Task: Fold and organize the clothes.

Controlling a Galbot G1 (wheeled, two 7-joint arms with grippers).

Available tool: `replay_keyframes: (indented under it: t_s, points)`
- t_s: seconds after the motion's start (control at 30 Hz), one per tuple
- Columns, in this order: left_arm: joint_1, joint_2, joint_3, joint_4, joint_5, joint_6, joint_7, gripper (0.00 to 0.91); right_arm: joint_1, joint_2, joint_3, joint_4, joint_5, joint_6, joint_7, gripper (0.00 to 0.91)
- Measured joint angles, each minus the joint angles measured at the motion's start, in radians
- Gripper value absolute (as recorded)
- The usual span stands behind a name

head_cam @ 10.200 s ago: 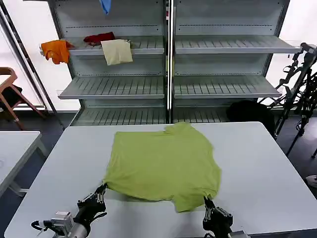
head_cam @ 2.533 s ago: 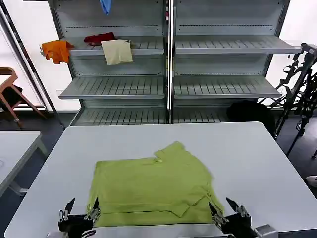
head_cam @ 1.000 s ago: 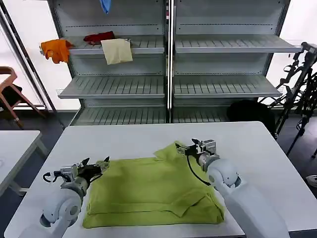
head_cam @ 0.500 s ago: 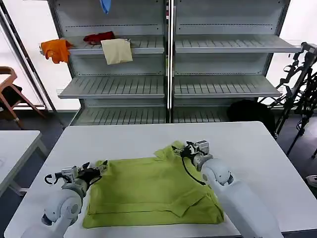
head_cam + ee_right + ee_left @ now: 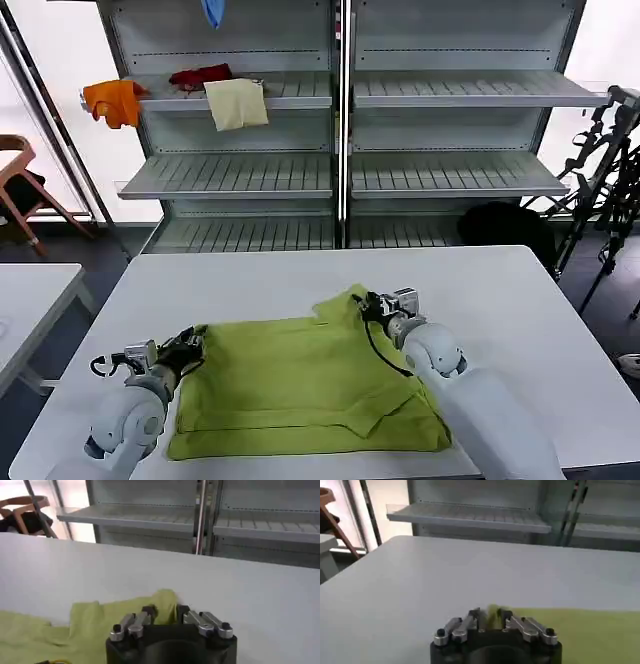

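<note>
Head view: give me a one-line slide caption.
Both grippers, left and right, at the far corners of the half-folded green T-shirt on the table.

In the head view the T-shirt (image 5: pixel 300 385) lies on the table (image 5: pixel 510 310), lower centre; the left pincer (image 5: pixel 190 345) sits at its left edge, the right pincer (image 5: pixel 366 303) at its upper edge; shelves (image 5: pixel 450 95) fill the top.

The left hand (image 5: pixel 490 621) hides the T-shirt (image 5: pixel 310 385) corner beneath its fingers, and the wrist view's edge cuts off its body. The right hand (image 5: pixel 166 613) leaves the sleeve tip showing.
</note>
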Motion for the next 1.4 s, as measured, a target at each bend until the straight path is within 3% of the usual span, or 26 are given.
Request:
replay_keyframes:
  t_s: [0.63, 1.4]
  points:
    - [0.012, 0.021, -0.011, -0.051, 0.015, -0.041, -0.018, 0.000, -0.027, -0.047, 0.022, 0.111, 0.031, 0.002, 0.023, 0.000]
    - [0.162, 0.071, -0.059, -0.272, 0.070, -0.020, -0.044, 0.000, -0.217, -0.240, 0.151, 0.411, 0.094, 0.002, 0.006, 0.000]
